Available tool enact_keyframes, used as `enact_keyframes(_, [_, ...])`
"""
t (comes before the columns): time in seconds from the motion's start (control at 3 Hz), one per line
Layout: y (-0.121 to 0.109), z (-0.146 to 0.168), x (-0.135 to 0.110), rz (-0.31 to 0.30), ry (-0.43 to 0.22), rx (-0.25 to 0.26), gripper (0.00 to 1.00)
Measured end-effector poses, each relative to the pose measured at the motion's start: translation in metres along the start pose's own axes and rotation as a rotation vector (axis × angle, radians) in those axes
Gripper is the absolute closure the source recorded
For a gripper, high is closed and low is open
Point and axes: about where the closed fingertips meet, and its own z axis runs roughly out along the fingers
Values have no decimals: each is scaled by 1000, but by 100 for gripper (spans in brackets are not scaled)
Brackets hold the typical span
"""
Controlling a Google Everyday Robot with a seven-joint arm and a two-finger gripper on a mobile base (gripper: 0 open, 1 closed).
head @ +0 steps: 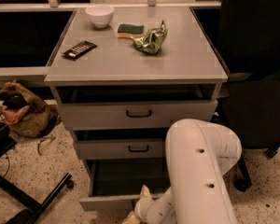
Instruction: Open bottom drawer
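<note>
The bottom drawer (pixel 113 201) of the grey cabinet stands pulled out, its slim front panel at the lower edge of the view and its dark interior (pixel 128 177) showing. Its handle is hidden behind my arm. My gripper (pixel 139 208) is at the drawer's front panel, near its middle, at the end of my white arm (pixel 200 171). The middle drawer (pixel 126 148) and the top drawer (pixel 137 113) each show a small black bar handle and stand slightly out.
On the cabinet top (pixel 191 59) lie a white bowl (pixel 100 15), a green sponge (pixel 130 30), a green crumpled bag (pixel 151 40) and a black snack bar. A brown bag (pixel 21 108) lies on the floor left. A black chair (pixel 256 69) stands right.
</note>
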Motion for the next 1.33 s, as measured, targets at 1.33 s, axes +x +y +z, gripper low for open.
enact_keyframes(1.33, [-23, 59, 24, 77, -24, -116, 0])
